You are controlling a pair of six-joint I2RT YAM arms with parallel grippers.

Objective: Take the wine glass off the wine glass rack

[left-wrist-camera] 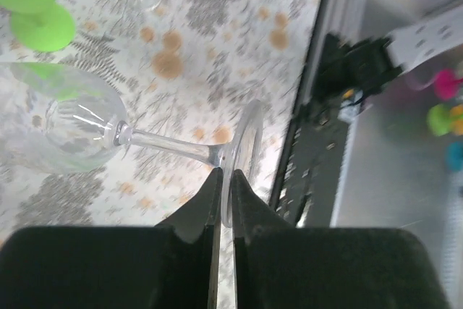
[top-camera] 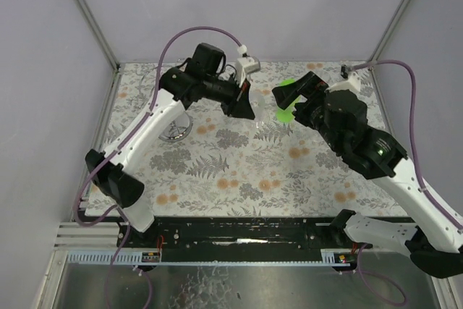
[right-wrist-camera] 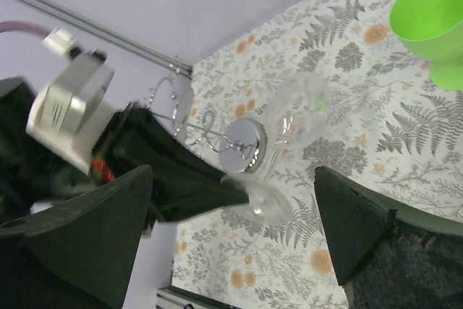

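My left gripper (left-wrist-camera: 223,175) is shut on the round foot of a clear wine glass (left-wrist-camera: 81,127). It holds the glass on its side above the table, stem level and bowl pointing away. In the right wrist view the glass (right-wrist-camera: 293,117) hangs clear of the wine glass rack (right-wrist-camera: 242,146), whose silver base and wire loops stand behind it. In the top view the rack (top-camera: 176,131) stands at the left under the left arm, and the left gripper (top-camera: 244,108) is to its right. My right gripper (right-wrist-camera: 231,171) is open and empty, facing the glass from the right (top-camera: 298,95).
A green plastic goblet (top-camera: 287,103) stands on the floral tablecloth just beyond the clear glass, close to the right gripper; it also shows in the left wrist view (left-wrist-camera: 35,1) and the right wrist view (right-wrist-camera: 434,23). Grey walls close in the back and sides.
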